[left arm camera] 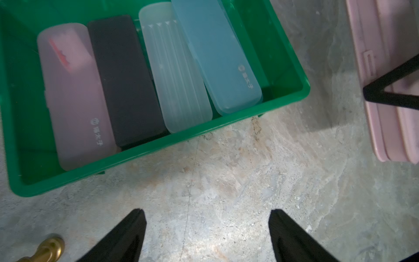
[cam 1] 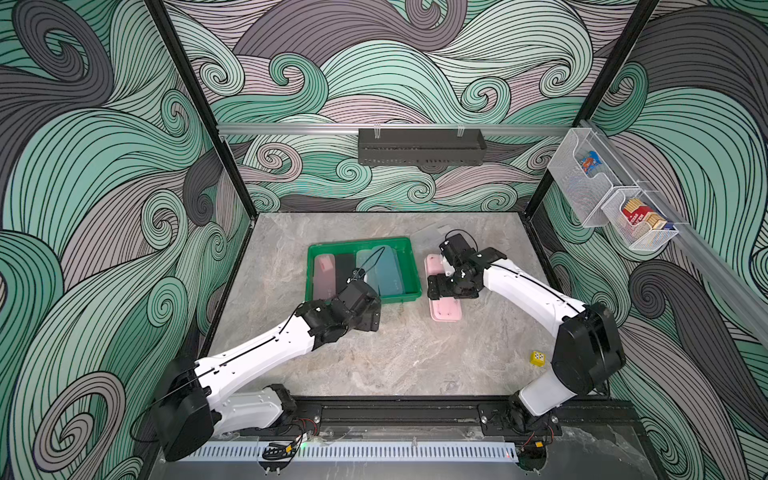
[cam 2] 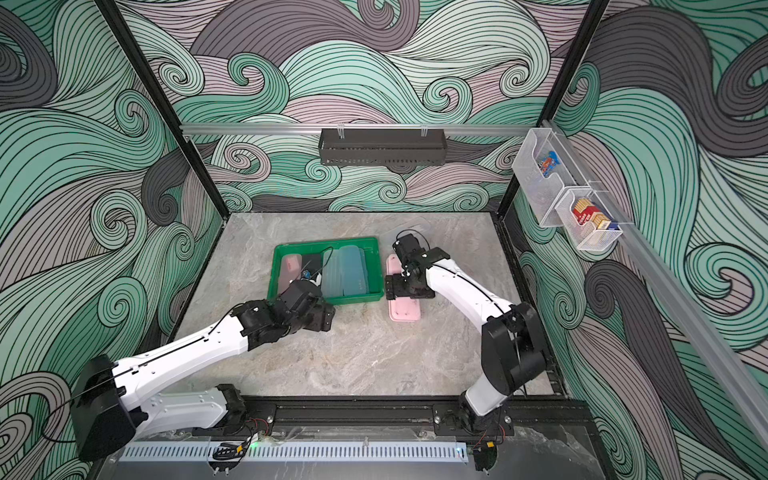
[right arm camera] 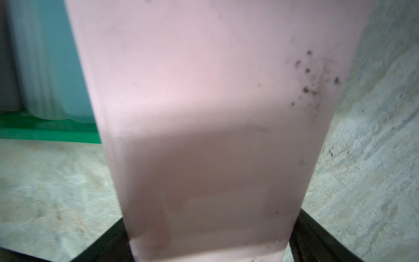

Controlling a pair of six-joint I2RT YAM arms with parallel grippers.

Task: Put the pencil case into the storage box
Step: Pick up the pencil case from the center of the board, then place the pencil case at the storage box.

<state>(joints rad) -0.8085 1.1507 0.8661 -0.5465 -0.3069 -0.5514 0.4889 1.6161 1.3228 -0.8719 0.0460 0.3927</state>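
Note:
The green storage box (cam 1: 361, 241) (cam 2: 328, 242) (left arm camera: 158, 147) sits mid-table and holds several cases: a frosted pink one (left arm camera: 74, 97), a black one (left arm camera: 122, 79), a clear ribbed one (left arm camera: 174, 74) and a blue one (left arm camera: 217, 56) leaning on it. A solid pink pencil case (cam 1: 446, 311) (cam 2: 403, 311) (left arm camera: 390, 127) (right arm camera: 204, 90) is held above the table just right of the box. My right gripper (cam 1: 451, 286) (cam 2: 409, 286) (right arm camera: 209, 226) straddles it, a finger against each long side. My left gripper (cam 1: 370, 316) (cam 2: 322, 318) (left arm camera: 207, 212) hangs open over bare table in front of the box.
A clear flat case (cam 1: 428, 235) lies behind the right gripper. A yellow die (cam 1: 537, 358) rests by the right arm's elbow. A black perforated trough (cam 1: 422, 146) hangs on the back rail, and white mesh bins (cam 1: 594, 183) hang on the right wall.

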